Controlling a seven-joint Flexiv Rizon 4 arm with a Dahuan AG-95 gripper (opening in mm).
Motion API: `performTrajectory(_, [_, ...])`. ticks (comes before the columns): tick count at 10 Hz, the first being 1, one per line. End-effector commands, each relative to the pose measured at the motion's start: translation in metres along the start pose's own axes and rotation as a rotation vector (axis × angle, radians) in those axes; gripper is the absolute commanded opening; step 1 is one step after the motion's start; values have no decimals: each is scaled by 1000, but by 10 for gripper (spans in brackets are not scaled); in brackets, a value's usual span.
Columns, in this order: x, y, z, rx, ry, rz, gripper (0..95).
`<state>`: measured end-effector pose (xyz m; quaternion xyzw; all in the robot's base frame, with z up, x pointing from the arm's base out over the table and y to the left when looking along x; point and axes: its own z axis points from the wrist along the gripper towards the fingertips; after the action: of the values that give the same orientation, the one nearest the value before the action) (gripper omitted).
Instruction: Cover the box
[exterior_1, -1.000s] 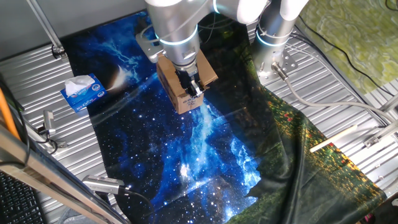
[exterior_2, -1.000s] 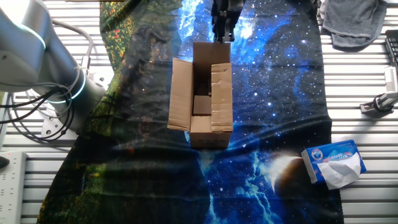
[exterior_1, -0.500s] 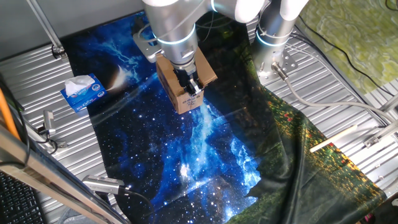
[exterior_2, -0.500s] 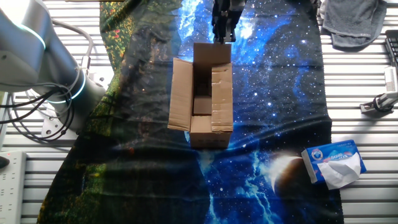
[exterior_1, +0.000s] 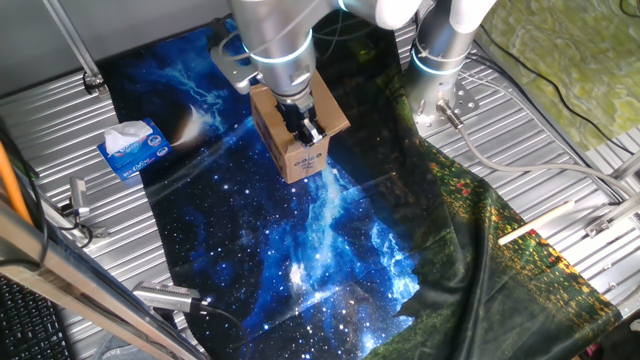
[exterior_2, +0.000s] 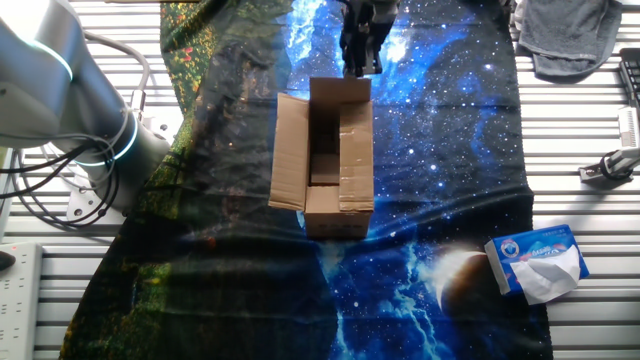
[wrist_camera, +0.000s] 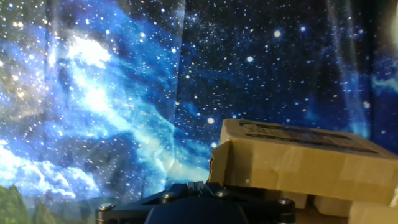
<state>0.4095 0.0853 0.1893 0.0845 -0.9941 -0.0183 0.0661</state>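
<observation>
The small brown cardboard box (exterior_2: 324, 190) stands on the starry blue cloth (exterior_2: 440, 130). Its left flap (exterior_2: 289, 150) is spread outward, and its right flap (exterior_2: 356, 150) lies over the opening. The far flap (exterior_2: 340, 90) stands beside my gripper (exterior_2: 359, 66). In one fixed view my gripper (exterior_1: 309, 130) is over the box's labelled end (exterior_1: 309, 161). In the hand view my gripper (wrist_camera: 198, 185) has its fingertips together, with nothing between them. It sits against the edge of a cardboard flap (wrist_camera: 292, 162).
A blue and white tissue box (exterior_1: 133, 148) lies on the cloth's edge, also seen in the other fixed view (exterior_2: 537, 262). A grey cloth (exterior_2: 570, 35) and a tool (exterior_2: 615, 165) lie on the metal table. The arm's base (exterior_1: 440, 70) stands to one side of the box.
My gripper has shifted a little against the far flap, and the flap's top edge has moved slightly in toward the box's opening. The box itself has stayed put.
</observation>
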Motion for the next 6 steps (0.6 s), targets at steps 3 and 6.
performTrajectory(3, [3,-12,0,-1,-6,-19,0])
performTrajectory(6, [2,-20,4,-1,-8,-28,0])
